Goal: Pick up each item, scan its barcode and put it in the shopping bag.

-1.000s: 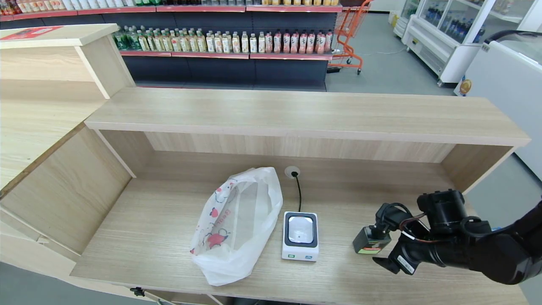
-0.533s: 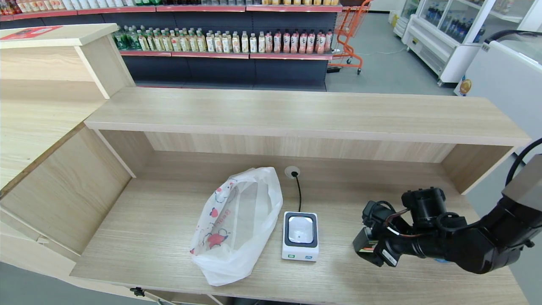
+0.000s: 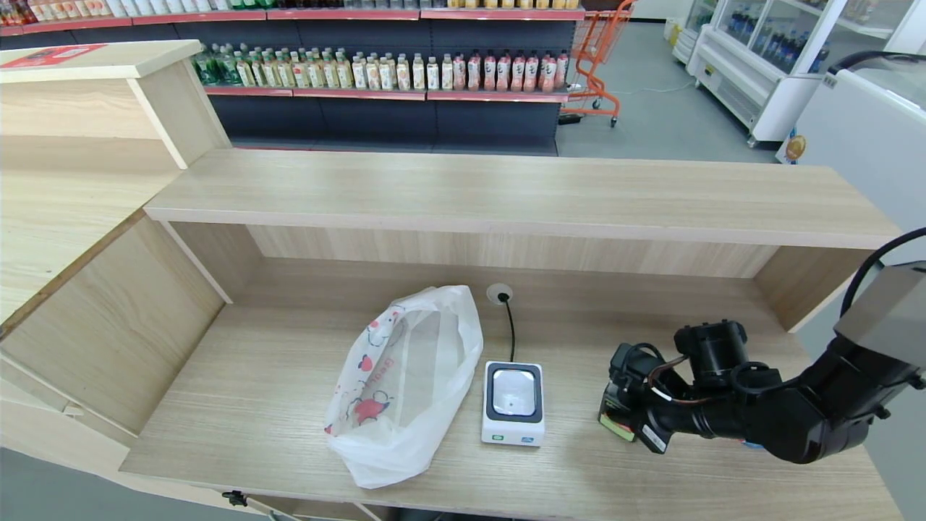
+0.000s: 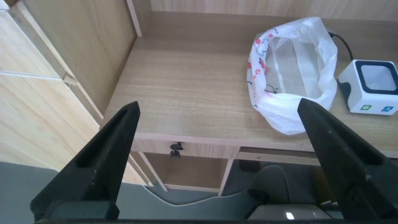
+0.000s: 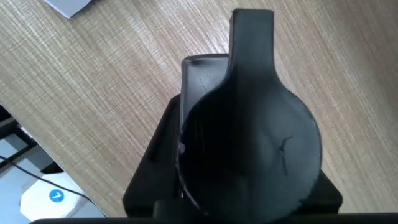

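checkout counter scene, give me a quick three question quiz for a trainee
1. True or false: the shopping bag lies on the robot's left side of the scanner.
2. Which arm's claw is at the small dark box? A left; B right; C both.
3. Fill in: the left claw has its jaws wide ____.
Key: 1 true. 2 B, the right claw. 3 open.
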Robot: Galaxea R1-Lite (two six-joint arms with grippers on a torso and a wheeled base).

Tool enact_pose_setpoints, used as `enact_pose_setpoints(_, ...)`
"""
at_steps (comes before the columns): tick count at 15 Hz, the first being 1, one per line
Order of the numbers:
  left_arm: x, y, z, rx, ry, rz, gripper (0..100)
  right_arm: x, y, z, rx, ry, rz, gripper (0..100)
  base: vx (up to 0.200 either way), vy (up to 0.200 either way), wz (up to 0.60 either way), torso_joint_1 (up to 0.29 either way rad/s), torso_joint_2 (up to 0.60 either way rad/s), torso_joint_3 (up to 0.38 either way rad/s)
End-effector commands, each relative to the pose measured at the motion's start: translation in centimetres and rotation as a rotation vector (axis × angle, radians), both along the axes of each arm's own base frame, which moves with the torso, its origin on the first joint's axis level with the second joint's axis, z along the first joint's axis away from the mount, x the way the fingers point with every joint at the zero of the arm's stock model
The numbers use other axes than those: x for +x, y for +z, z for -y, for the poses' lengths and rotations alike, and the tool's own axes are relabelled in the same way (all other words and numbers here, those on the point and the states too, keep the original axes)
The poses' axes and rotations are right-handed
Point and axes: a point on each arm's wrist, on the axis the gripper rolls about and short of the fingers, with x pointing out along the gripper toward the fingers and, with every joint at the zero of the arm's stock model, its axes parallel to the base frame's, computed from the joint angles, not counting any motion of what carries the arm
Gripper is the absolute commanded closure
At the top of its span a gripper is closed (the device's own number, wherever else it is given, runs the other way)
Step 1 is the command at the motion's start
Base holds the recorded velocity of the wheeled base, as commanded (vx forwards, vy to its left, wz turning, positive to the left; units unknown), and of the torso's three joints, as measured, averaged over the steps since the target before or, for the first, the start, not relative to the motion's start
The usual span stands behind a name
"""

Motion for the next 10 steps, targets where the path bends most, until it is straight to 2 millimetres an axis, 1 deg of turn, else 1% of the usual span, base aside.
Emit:
enact_pose_setpoints(1,0.0,0.0,0.0,0.000,0.000,-0.001,0,-1.1,1.2,0.4,0.016,-0.014,0.015,100,0.000,0.000,0.00,0.000,0.00,0.000)
enact_pose_setpoints(2,0.0,0.0,0.0,0.000,0.001,-0.001,0,-1.8,1.9,0.6,0.048,-0.043,0.012,100,0.000,0.000,0.00,0.000,0.00,0.000)
enact_pose_setpoints(3,0.0,0.0,0.0,0.000,0.000,-0.001,0,-2.4,3.3,0.9,0.121,-0.103,0.026,100,0.000,0.000,0.00,0.000,0.00,0.000)
enact_pose_setpoints(4,0.0,0.0,0.0,0.000,0.001,-0.001,0,-3.0,5.4,1.3,0.221,-0.176,0.063,100,0.000,0.000,0.00,0.000,0.00,0.000)
enact_pose_setpoints(5,0.0,0.0,0.0,0.000,0.001,-0.001,0,-3.9,7.7,2.2,0.322,-0.259,0.105,100,0.000,0.000,0.00,0.000,0.00,0.000)
enact_pose_setpoints(6,0.0,0.0,0.0,0.000,0.000,-0.001,0,-4.6,8.7,2.9,0.350,-0.290,0.127,100,0.000,0.000,0.00,0.000,0.00,0.000)
enact_pose_setpoints(7,0.0,0.0,0.0,0.000,0.001,-0.001,0,-6.5,10.2,4.5,0.331,-0.313,0.210,100,0.000,0.000,0.00,0.000,0.00,0.000)
enact_pose_setpoints(8,0.0,0.0,0.0,0.000,0.000,-0.001,0,-7.4,11.3,5.7,0.256,-0.282,0.336,100,0.000,0.000,0.00,0.000,0.00,0.000)
enact_pose_setpoints(9,0.0,0.0,0.0,0.000,0.001,-0.001,0,-7.9,12.0,6.8,0.180,-0.259,0.460,100,0.000,0.000,0.00,0.000,0.00,0.000)
enact_pose_setpoints(10,0.0,0.0,0.0,0.000,0.000,-0.001,0,-8.3,12.7,7.0,0.143,-0.183,0.556,100,0.000,0.000,0.00,0.000,0.00,0.000)
